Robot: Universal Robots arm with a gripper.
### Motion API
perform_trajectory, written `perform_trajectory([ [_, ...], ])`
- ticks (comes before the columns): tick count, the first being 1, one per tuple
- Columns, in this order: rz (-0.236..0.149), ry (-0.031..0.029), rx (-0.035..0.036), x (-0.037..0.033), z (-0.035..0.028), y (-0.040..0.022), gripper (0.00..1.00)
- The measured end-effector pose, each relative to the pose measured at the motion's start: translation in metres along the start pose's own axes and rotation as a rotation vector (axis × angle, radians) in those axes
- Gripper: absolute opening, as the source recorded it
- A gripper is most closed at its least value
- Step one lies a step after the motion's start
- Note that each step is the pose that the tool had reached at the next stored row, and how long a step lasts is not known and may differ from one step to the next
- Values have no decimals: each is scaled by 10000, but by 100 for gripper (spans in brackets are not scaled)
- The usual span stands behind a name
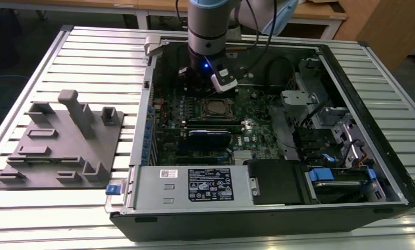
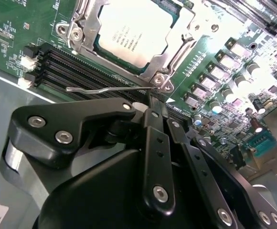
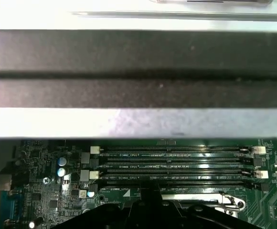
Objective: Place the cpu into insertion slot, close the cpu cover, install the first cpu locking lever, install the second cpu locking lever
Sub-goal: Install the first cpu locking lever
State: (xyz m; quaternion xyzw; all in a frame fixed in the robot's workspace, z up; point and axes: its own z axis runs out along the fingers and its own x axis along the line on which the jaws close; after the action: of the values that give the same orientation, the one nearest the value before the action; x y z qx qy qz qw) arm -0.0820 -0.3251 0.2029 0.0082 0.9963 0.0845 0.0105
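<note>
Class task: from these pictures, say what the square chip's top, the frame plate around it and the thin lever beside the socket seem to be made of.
Square silver-grey cpu: likely matte metal, evenly pale, softly bright. Windowed silver cpu cover: probably shiny stamped steel, with glare and bent edges. Thin locking lever: seemingly bare steel wire, slim, grey, glinting.

This is looking like a robotics lab or test workshop. An opened desktop computer case [image 1: 277, 172] is lying on a ribbed aluminium-profile workbench [image 1: 89, 57], its green motherboard [image 1: 193, 120] facing up, with a grey fixture plate [image 1: 58, 151] of moulded holders sitting beside it on the exterior view's left. A grey and blue robot arm [image 1: 207, 26] is reaching down into the case, and wooden desks [image 1: 318, 13] are standing behind the bench.
</note>
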Motion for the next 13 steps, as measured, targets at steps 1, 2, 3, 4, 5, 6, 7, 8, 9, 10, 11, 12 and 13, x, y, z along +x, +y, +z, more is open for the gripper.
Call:
perform_trajectory([
  [1, 6, -1, 0, 0, -6, 1, 11],
  [2, 16, -3, 0, -1, -13, 2, 11],
  [3, 31, -6, 1, -1, -20, 3, 11],
  [4, 47, -9, 1, -2, -25, 4, 11],
  [5, 64, -12, 1, -3, -29, 5, 11],
  [6, 78, -15, 0, -6, -29, 5, 11],
  [7, 84, -16, 0, -11, -29, 4, 11],
  [8, 87, -16, 2, -19, -30, 4, 11],
  [9, 87, -16, 2, -32, -30, 4, 11],
  [10, 88, -15, 2, -44, -30, 4, 11],
  [11, 87, -14, 3, -54, -30, 4, 11],
  [12, 87, -15, 1, -59, -30, 4, 11],
  [13, 87, -14, 3, -62, -35, 5, 11],
])
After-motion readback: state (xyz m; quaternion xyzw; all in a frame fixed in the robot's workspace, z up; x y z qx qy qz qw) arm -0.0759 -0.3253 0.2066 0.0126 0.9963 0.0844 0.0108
